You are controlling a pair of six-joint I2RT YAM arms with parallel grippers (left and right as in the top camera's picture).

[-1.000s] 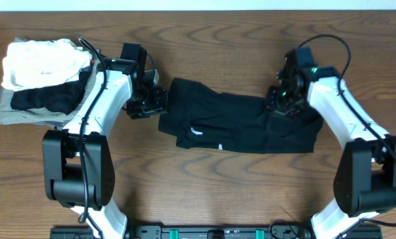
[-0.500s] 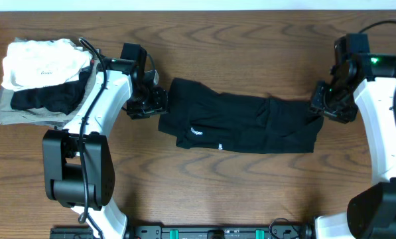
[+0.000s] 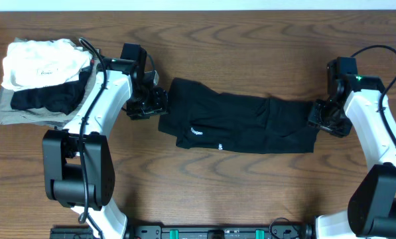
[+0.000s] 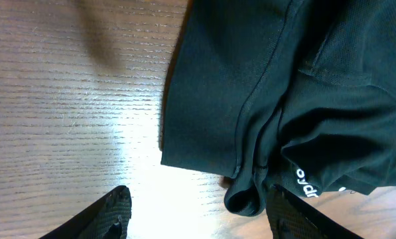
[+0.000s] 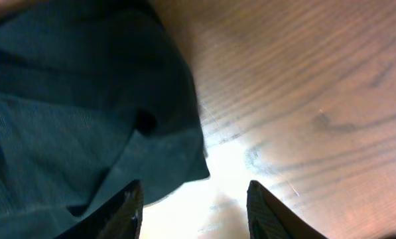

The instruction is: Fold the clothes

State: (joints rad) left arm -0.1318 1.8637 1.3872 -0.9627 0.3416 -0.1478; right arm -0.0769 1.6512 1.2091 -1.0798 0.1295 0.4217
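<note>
Black clothes (image 3: 241, 124) lie bunched, so we should pinch each end squarely with left hand (image 4: 199, 211) and right hand (image 5: 192, 202), both released.

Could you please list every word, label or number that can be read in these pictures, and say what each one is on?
"oydr": white letters on the black T-shirt, left wrist view; cut off by a fold, reading uncertain.
Two white print marks on the same shirt, overhead: too small to read.
A small mark on the white folded garment: too small to read.
</note>
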